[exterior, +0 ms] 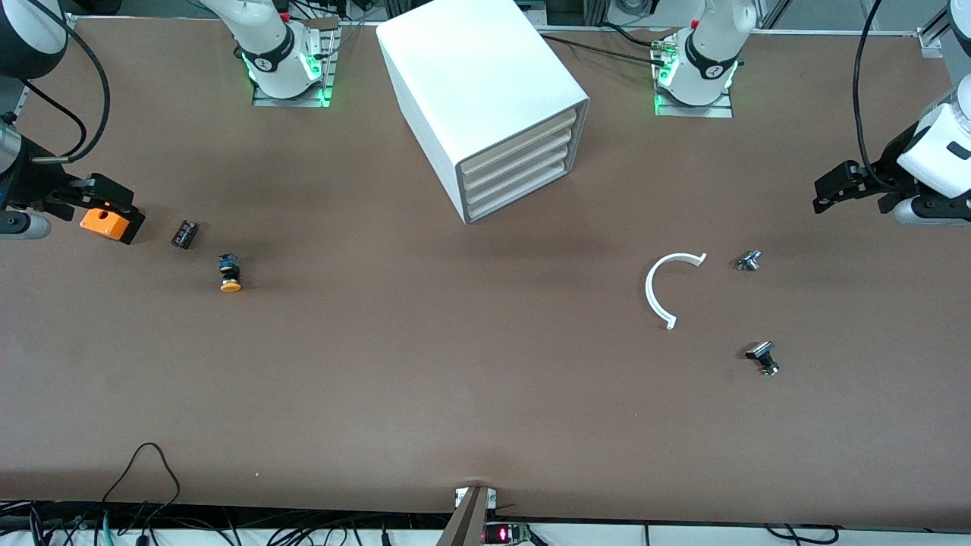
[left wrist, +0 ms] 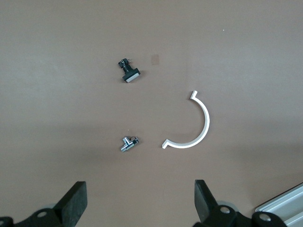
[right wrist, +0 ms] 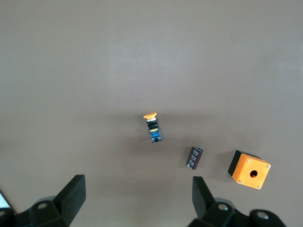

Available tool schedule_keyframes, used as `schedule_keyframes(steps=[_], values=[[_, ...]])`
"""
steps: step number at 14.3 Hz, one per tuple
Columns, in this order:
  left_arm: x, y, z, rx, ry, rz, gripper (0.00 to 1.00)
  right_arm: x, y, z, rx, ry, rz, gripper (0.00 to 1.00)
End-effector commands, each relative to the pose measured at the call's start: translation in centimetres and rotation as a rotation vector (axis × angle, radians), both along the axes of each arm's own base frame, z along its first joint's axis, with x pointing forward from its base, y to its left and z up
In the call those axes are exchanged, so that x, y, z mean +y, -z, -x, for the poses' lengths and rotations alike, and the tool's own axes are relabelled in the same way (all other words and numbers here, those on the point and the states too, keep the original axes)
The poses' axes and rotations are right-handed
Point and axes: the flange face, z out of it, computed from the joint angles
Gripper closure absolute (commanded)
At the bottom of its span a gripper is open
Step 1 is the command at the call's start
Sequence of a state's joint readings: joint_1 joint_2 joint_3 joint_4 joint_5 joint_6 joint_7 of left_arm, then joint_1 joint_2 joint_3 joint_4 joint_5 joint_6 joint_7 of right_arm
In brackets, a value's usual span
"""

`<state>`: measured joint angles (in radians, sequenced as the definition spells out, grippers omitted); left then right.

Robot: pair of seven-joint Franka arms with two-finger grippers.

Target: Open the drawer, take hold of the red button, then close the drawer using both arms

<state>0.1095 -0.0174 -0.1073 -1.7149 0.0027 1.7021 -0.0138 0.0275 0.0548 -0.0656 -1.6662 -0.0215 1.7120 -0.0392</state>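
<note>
The white cabinet (exterior: 485,83) stands between the two arm bases, and its four cream drawer fronts (exterior: 516,163) are all shut. The red-capped button is not in view. My left gripper (exterior: 831,189) is open and empty, up in the air at the left arm's end of the table; in the left wrist view (left wrist: 140,198) it hangs over the table with the white C-shaped piece, a small metal part and a black part in sight. My right gripper (exterior: 114,205) is open and empty at the right arm's end, over the orange box with a hole (exterior: 105,223); in the right wrist view (right wrist: 138,196) its fingers hold nothing.
An orange-yellow capped button (exterior: 230,274) (right wrist: 152,127) and a small dark part (exterior: 184,233) (right wrist: 194,157) lie beside the orange box (right wrist: 249,169). A white C-shaped piece (exterior: 664,288) (left wrist: 194,127), a small metal part (exterior: 748,261) (left wrist: 128,143) and a black part (exterior: 762,356) (left wrist: 129,73) lie toward the left arm's end.
</note>
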Motion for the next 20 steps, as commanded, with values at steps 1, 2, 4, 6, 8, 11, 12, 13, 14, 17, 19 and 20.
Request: schedule_keyframes(steps=[1, 2, 4, 6, 8, 11, 12, 13, 14, 17, 19, 20], values=[[0.3, -0.2, -0.7, 0.006, 0.007, -0.025, 0.00, -0.5, -0.1, 0.6, 0.003, 0.024, -0.010, 0.00], [0.4, -0.2, -0.7, 0.005, 0.004, -0.023, 0.00, -0.9, -0.1, 0.6, 0.001, 0.033, -0.009, 0.00], [0.1, -0.1, -0.8, 0.006, -0.001, -0.025, 0.00, -0.9, -0.1, 0.5, -0.002, 0.032, -0.009, 0.00], [0.4, -0.5, -0.9, -0.002, -0.004, -0.023, 0.00, -0.9, -0.1, 0.5, 0.001, 0.032, -0.009, 0.00], [0.5, -0.8, -1.1, -0.006, -0.007, -0.022, 0.00, -0.9, -0.1, 0.5, 0.001, 0.032, -0.009, 0.00], [0.0, 0.2, -1.7, 0.010, 0.002, -0.019, 0.00, -0.9, -0.2, 0.5, -0.003, 0.032, -0.009, 0.00], [-0.5, 1.0, -2.0, 0.025, 0.013, -0.018, 0.00, -0.8, -0.2, 0.4, -0.007, 0.030, -0.009, 0.00], [-1.0, 2.0, -2.5, 0.042, 0.022, -0.015, 0.00, -0.7, 0.0, 0.3, -0.007, 0.028, -0.009, 0.00], [-1.2, 2.9, -3.1, 0.056, 0.025, -0.008, 0.00, -0.5, 0.3, 0.2, -0.002, 0.024, -0.009, 0.00], [-1.9, 5.2, -3.8, 0.100, 0.041, 0.022, 0.00, -0.1, 1.0, -0.2, 0.004, 0.018, -0.010, 0.00], [-3.9, 5.5, -2.8, 0.168, 0.072, 0.013, 0.00, -0.3, 1.9, -0.6, 0.013, 0.022, -0.009, 0.00], [-4.3, 5.5, -2.8, 0.170, 0.077, 0.011, 0.00, -0.2, 2.0, -0.7, 0.015, 0.019, -0.008, 0.00]])
